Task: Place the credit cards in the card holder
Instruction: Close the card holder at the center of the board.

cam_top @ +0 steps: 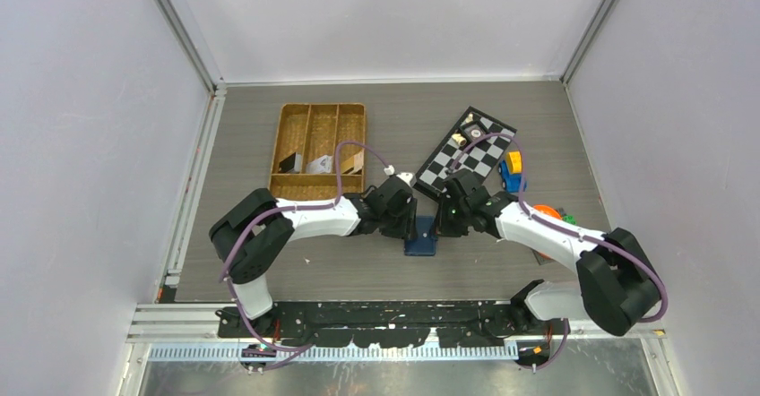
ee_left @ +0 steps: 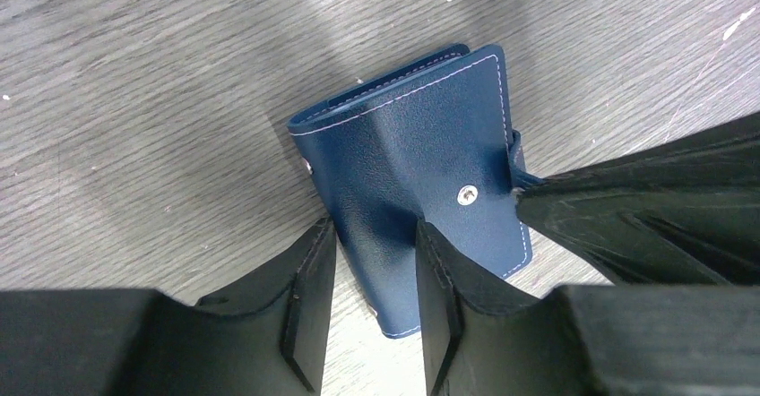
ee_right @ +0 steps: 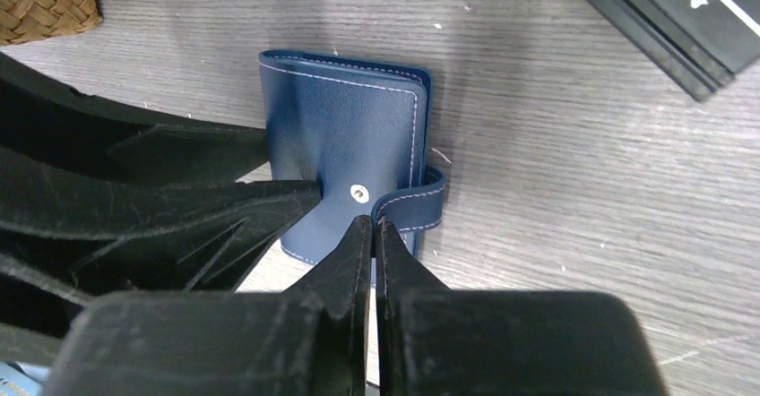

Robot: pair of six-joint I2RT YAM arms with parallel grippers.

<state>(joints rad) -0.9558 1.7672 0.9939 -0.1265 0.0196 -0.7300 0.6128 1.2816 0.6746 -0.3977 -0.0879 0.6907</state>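
The navy card holder (cam_top: 419,239) lies folded on the table between my two arms. My left gripper (ee_left: 372,226) has narrowed onto the card holder (ee_left: 421,145): one finger (ee_left: 314,262) touches its edge, the other presses on the cover, which buckles between them. My right gripper (ee_right: 373,221) is shut on the snap tab (ee_right: 412,203) of the card holder (ee_right: 345,127), and the tab is curled up beside the snap. Small flat credit cards (cam_top: 318,164), dark, white and tan, lie in the wicker tray. In the top view the left gripper (cam_top: 410,223) and right gripper (cam_top: 439,226) meet over the holder.
A brown wicker compartment tray (cam_top: 278,145) stands at the back left, with its corner (ee_right: 40,2) in the right wrist view. A checkerboard (cam_top: 470,154) lies just behind the right gripper. A blue toy car (cam_top: 511,174) and an orange object (cam_top: 547,212) sit to the right.
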